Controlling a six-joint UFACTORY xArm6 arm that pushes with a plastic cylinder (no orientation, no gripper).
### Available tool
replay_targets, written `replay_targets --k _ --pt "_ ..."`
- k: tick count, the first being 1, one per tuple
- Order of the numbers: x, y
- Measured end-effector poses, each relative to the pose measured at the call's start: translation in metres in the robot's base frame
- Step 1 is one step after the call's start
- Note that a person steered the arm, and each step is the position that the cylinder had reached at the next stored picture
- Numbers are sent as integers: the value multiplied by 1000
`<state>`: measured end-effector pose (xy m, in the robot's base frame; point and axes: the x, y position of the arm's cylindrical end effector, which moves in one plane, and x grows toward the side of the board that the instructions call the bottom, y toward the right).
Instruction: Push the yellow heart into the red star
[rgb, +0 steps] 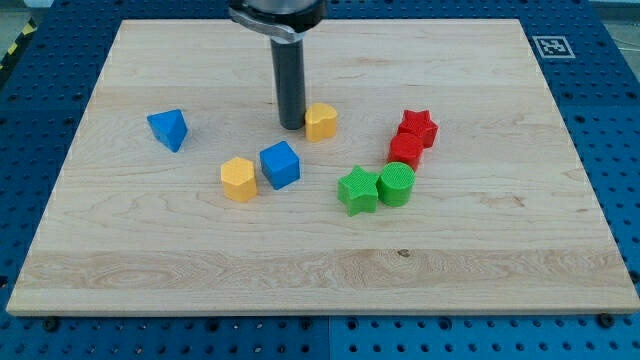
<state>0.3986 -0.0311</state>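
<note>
The yellow heart (321, 121) lies on the wooden board (320, 270), a little above its middle. My tip (292, 126) stands right against the heart's left side. The red star (417, 127) lies to the heart's right, some way apart from it. A red round block (405, 150) touches the star's lower left.
A green star (358, 190) and a green round block (396, 184) sit together below the red blocks. A blue cube (280, 164) and a yellow hexagon (238, 179) lie below my tip. A blue triangle (168, 129) is at the view's left.
</note>
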Motion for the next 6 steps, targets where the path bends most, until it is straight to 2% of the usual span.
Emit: replay_targets --k 3,5,6 --pt "18 42" --pt "-5 46" --pt "-6 69"
